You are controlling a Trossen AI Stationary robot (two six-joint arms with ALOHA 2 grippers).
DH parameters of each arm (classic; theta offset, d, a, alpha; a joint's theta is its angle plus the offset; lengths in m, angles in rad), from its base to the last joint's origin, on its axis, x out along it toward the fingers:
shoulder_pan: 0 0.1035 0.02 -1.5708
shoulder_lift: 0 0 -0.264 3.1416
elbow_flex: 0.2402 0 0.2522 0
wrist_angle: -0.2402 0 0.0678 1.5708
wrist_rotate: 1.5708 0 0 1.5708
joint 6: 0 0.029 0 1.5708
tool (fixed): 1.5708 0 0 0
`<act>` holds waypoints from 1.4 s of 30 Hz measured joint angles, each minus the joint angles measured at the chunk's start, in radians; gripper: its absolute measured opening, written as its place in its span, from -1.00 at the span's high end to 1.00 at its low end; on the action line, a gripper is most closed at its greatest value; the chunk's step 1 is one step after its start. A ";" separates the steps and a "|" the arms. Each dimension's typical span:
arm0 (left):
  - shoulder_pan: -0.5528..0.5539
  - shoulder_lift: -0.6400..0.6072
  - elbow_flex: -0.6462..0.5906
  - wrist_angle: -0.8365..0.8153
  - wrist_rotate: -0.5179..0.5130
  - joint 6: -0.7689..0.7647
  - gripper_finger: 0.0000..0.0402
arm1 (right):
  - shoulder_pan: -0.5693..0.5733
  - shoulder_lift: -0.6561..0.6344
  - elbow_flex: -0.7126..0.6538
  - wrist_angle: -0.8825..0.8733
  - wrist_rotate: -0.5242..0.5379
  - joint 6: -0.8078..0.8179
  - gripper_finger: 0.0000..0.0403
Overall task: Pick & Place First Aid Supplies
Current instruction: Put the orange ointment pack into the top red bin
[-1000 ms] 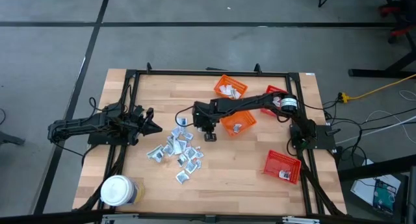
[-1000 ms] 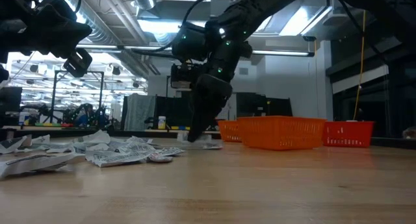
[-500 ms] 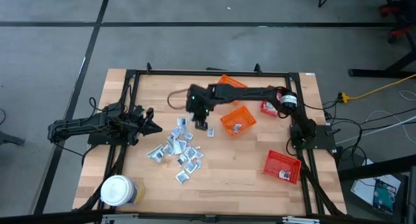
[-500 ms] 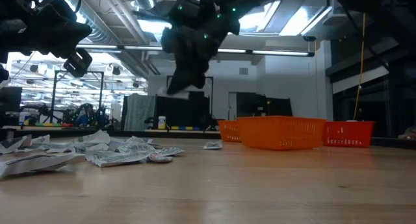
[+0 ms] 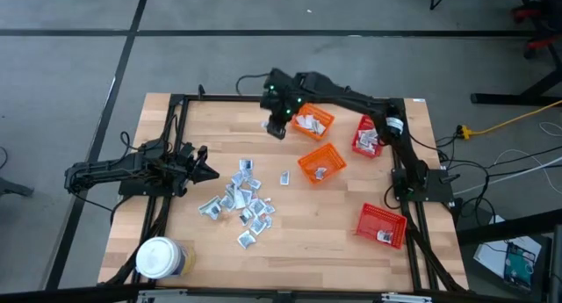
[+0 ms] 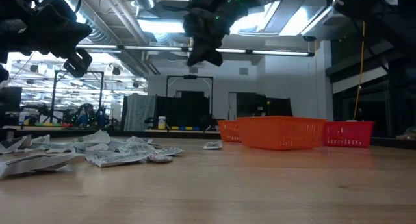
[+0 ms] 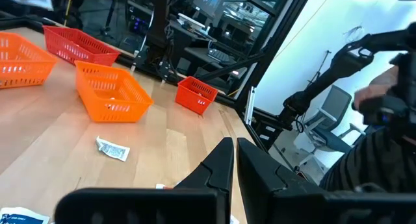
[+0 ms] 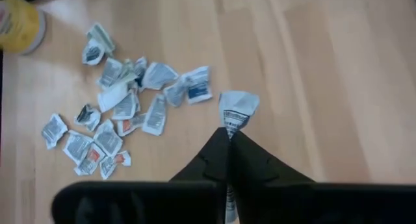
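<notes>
Right gripper [image 5: 276, 127]: raised over the table's [image 5: 316, 224] far edge beside an orange basket [image 5: 313, 120], fingers pinched on one sachet [image 8: 238, 110]. Remaining sachets [image 5: 237, 200]: heaped mid-table. Left gripper [image 5: 209, 172]: fingers pressed together, parked at the left side
</notes>
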 joint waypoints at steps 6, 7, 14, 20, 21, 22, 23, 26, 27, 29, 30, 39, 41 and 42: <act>0.000 0.000 0.000 0.000 0.000 0.000 0.92 | -0.082 -0.009 0.003 -0.104 0.001 -0.014 0.90; 0.000 0.000 0.000 0.000 0.000 0.000 0.92 | -0.095 -0.009 0.003 -0.123 0.001 -0.019 0.91; 0.000 0.000 0.000 0.000 0.000 0.000 0.92 | -0.167 -0.020 0.000 -0.229 0.001 -0.057 0.96; 0.000 0.000 0.000 0.000 0.000 0.000 0.92 | -0.214 -0.123 -0.129 -0.230 0.033 -0.062 0.90; 0.000 0.000 0.000 0.000 0.000 0.000 0.92 | -0.219 -0.149 -0.170 -0.221 0.061 -0.062 0.91; 0.000 0.000 0.000 0.000 0.000 0.000 0.92 | -0.226 -0.180 -0.216 -0.210 0.086 -0.061 0.93; 0.000 0.000 0.000 0.000 0.000 0.000 0.92 | -0.233 -0.214 -0.268 -0.191 0.103 -0.057 0.94; 0.000 0.000 0.000 0.000 0.000 0.000 0.92 | -0.253 -0.329 -0.433 -0.111 0.121 -0.012 0.97; 0.000 0.000 0.000 0.000 0.000 0.000 0.92 | -0.260 -0.368 -0.491 -0.082 0.123 0.006 0.98; 0.000 0.000 0.000 0.000 0.000 0.000 0.92 | -0.272 -0.447 -0.608 -0.036 0.133 0.042 0.96; 0.000 0.000 0.000 0.000 0.000 0.000 0.92 | -0.278 -0.486 -0.666 -0.018 0.145 0.062 0.95; 0.000 0.000 0.000 0.000 0.000 0.000 0.92 | -0.314 -0.786 -1.032 0.003 0.289 0.187 0.91; 0.000 0.000 0.000 0.000 0.000 0.000 0.92 | -0.319 -0.838 -1.080 0.002 0.289 0.201 0.94; 0.000 0.000 0.000 0.000 0.000 0.000 0.92 | -0.320 -0.865 -1.102 0.001 0.289 0.204 0.96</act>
